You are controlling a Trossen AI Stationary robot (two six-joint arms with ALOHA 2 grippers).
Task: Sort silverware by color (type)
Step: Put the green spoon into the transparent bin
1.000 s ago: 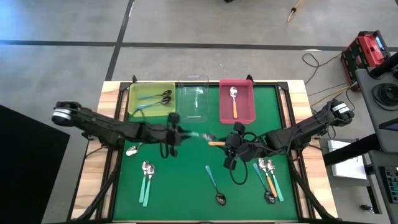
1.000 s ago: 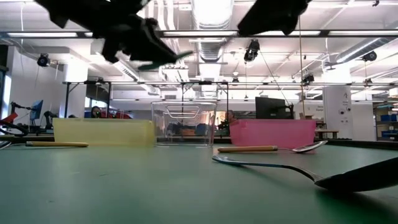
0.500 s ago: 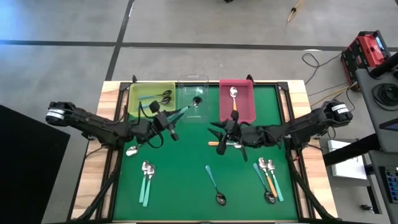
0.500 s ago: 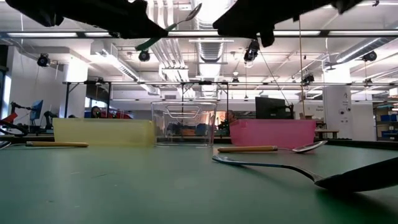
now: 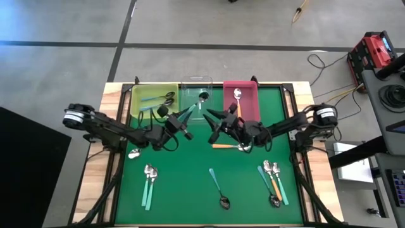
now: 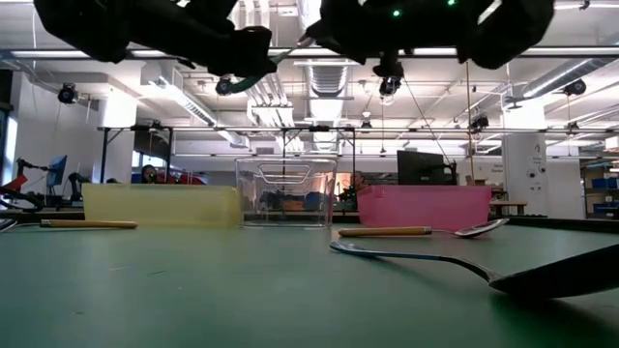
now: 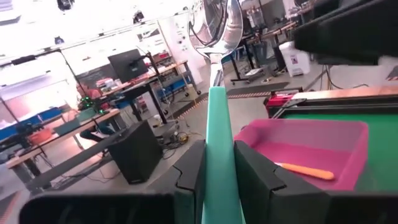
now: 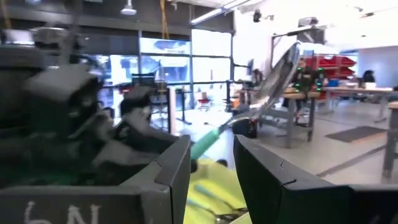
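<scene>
One teal-handled spoon (image 5: pixel 192 109) is in transit: the left end effector (image 5: pixel 181 124) pinches its handle, and the left wrist view shows the fingers (image 7: pixel 189 171) pressed against both sides of the teal shaft, silver bowl leading. From above, the spoon's bowl sits over the clear bin (image 5: pixel 197 104), which stands between the yellow bin (image 5: pixel 154 94) and the pink bin (image 5: pixel 241 104) at the far edge of the worktop (image 5: pixel 190 183).

The yellow bin holds teal spoons; the pink bin holds an orange-handled spoon (image 5: pixel 238 102).

The right end effector (image 5: pixel 217 128) hangs above the worktop just in front of the pink bin, fingers spread with a gap between them and nothing in it. An orange-handled spoon on the worktop (image 5: pixel 226 146) lies near it, under the right arm.

Other spoons lie unsorted on the worktop: a teal pair at front left (image 5: pixel 149 180), one teal with a dark bowl at front centre (image 5: pixel 219 189), a mixed cluster at front right (image 5: pixel 273 180).

Step in hand, as judged: handover, the left arm holding the spoon up for the right gripper to take. The spoon is lifted, tilted, not yet released.

Next move calls for: passing the spoon to the right gripper. The handle colour matches the contents of the yellow bin, yet the bowl is over the clear one. Either way, close the right fingers on the spoon before the left fingers part. The right arm is placed to take the teal spoon from the left one.
</scene>
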